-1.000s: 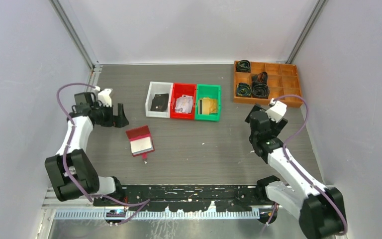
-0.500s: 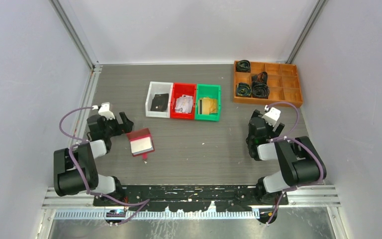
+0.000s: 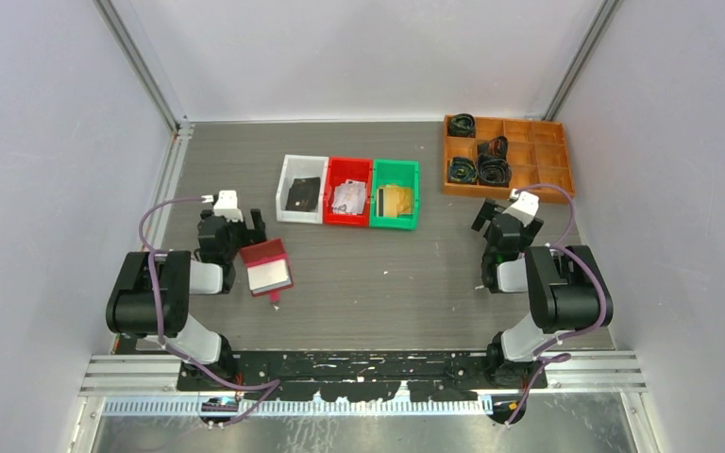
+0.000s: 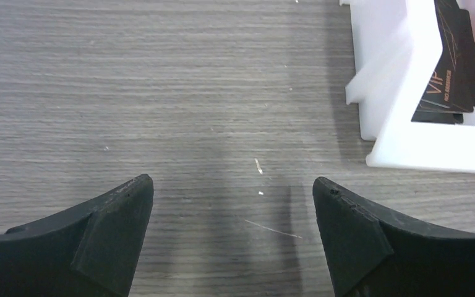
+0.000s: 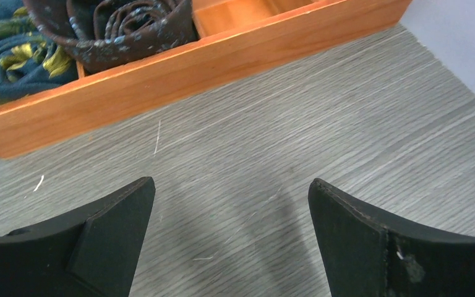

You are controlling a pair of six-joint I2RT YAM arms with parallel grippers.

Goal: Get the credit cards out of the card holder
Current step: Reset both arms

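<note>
The red card holder (image 3: 266, 266) lies unfolded, pale inside up, while left claw (image 4: 232, 185) and right claw (image 5: 232, 185) gape empty.

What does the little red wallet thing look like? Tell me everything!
The card holder is small, red and leather-like, lying open and flat on the grey table. Its pale inside faces up, with a red flap on the far side and a little tab at the near edge. The open left gripper sits beside it, not holding it.
</note>
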